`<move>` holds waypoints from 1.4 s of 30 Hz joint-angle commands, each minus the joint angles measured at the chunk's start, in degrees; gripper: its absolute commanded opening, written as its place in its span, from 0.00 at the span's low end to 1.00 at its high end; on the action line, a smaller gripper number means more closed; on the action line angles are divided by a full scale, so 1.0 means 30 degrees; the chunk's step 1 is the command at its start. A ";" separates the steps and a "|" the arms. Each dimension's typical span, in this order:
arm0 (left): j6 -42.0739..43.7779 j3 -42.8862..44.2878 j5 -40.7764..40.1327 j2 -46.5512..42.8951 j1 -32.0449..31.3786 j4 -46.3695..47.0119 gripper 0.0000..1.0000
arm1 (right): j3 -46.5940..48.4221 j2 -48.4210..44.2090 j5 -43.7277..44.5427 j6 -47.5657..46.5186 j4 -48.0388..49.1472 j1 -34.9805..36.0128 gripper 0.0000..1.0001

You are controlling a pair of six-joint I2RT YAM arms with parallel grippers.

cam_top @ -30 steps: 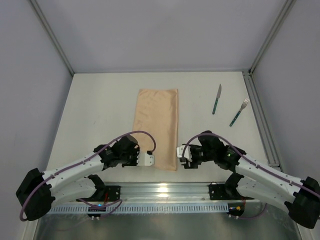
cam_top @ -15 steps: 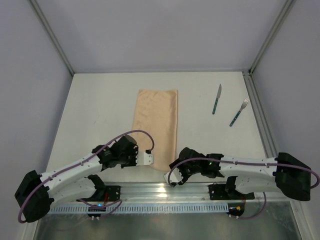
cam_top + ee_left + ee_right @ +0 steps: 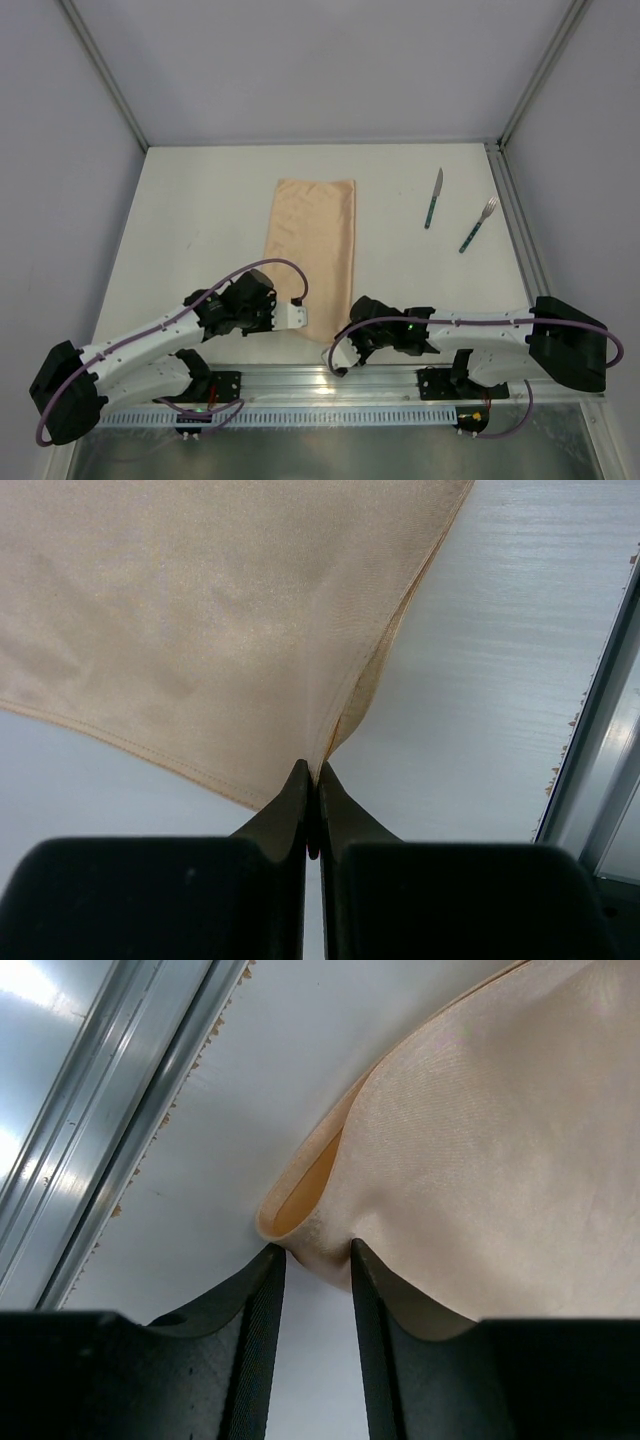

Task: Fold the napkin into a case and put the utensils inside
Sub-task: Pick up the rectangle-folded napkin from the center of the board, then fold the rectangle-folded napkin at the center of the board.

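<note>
Top external view: the napkin (image 3: 312, 240) lies flat on the table (image 3: 200, 220), folded into one long strip. I think it is not a case yet, so more folding is left. The knife (image 3: 433, 198) and the fork (image 3: 477, 225) lie far off, ahead of the right gripper's fingers and out to their right. They are on bare table, not touching each other and not in any cloth, so that part is not begun.

The left gripper (image 3: 312, 770) has its fingers pressed together on one near corner of the napkin. The cloth is pulled up into a little tent at the tips. The right gripper (image 3: 312, 1252) has its fingers a little apart, one on each side of the other near corner. The cloth bunches between them and its layers gape open there. They do not look squeezed tight.

Just behind both sets of fingers runs the metal rail (image 3: 120, 1130) at the table's edge, so there is little room that way. Ahead of the fingers the strip runs over open table, with lots of room to carry the corners forward.
</note>
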 commanded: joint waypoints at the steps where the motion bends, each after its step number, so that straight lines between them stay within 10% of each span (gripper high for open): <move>1: -0.0383 0.0497 -0.0075 -0.0133 -0.0038 -0.0080 0.00 | 0.0210 0.0530 -0.0561 -0.0179 -0.0835 0.0173 0.37; 6: -0.0442 0.0644 -0.0163 -0.0249 0.0020 -0.0546 0.00 | 0.0357 0.0475 -0.0882 0.0785 -0.1011 0.0173 0.04; 20: -0.0002 0.3277 0.3440 -0.3500 0.0050 -0.8369 0.00 | 0.2639 -0.4242 -0.5160 0.7258 -0.4351 0.0144 0.04; 32: -0.3899 0.6412 -0.6865 -0.0166 0.1455 -0.1811 0.00 | 0.6268 -0.1933 -0.7885 1.5810 -0.1776 -0.7791 0.04; 42: -0.3490 1.2915 -0.4351 0.7245 0.6698 -0.0082 0.00 | 0.9378 0.3311 -0.8032 1.8567 0.0947 -1.2686 0.04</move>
